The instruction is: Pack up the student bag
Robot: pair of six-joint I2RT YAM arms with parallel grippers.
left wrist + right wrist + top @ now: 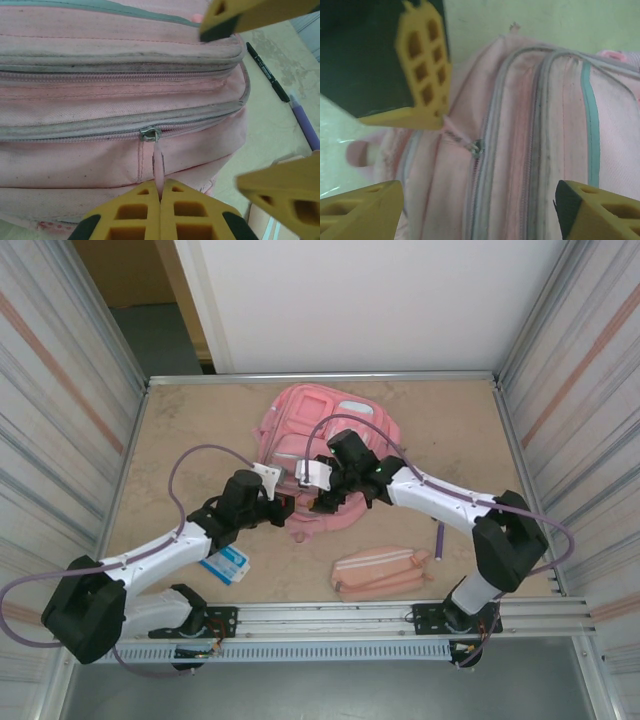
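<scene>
The student bag point(318, 425), a soft pink backpack, lies at the table's middle back. In the left wrist view its front pockets point(100, 100) run across the picture, zips closed. My left gripper point(161, 192) is shut on the pink pull tab point(159, 165) that hangs from a metal zip slider point(150, 133). From above, the left gripper point(283, 508) sits at the bag's near edge. My right gripper point(480, 210) hovers open over the same pocket and slider point(477, 147), jaws wide and empty. It meets the left one at the bag point(322, 500).
A small pink pencil pouch point(380, 572) lies near the front edge. A purple pen point(438, 538) and a black marker point(267, 71) lie right of the bag. A blue-and-white packet point(225, 565) sits under the left arm. Corrugated walls close both sides.
</scene>
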